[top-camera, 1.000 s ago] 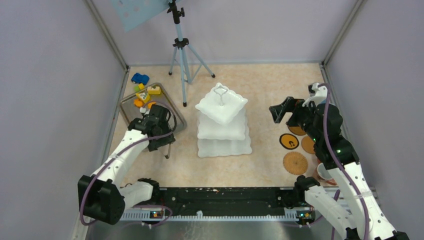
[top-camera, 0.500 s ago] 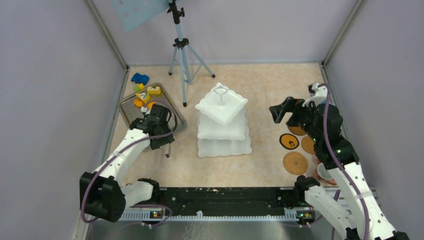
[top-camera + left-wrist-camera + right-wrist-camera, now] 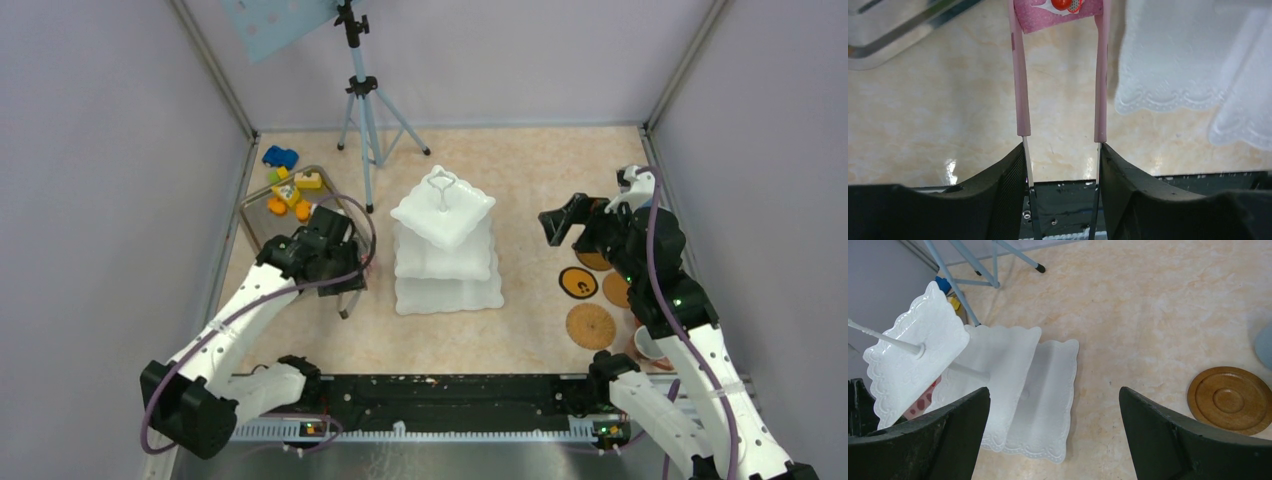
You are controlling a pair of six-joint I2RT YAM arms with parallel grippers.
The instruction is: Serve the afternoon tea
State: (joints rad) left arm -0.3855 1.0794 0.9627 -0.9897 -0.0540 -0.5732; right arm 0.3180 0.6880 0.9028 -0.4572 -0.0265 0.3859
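The left gripper (image 3: 1058, 20) has its long pink-sleeved fingers (image 3: 1019, 90) narrowed on a pink pastry (image 3: 1048, 14) with a red cherry on top, pinched right at the tips. The white three-tier stand (image 3: 1188, 60) lies just to the right of those jaws, and the steel tray (image 3: 893, 30) is off to their left. I'd say it's mid-carry. Next it needs to swing right over a tier and let go gently. The right gripper (image 3: 1055, 435) hangs wide apart and empty, with a brown coaster (image 3: 1229, 400) off to its right.
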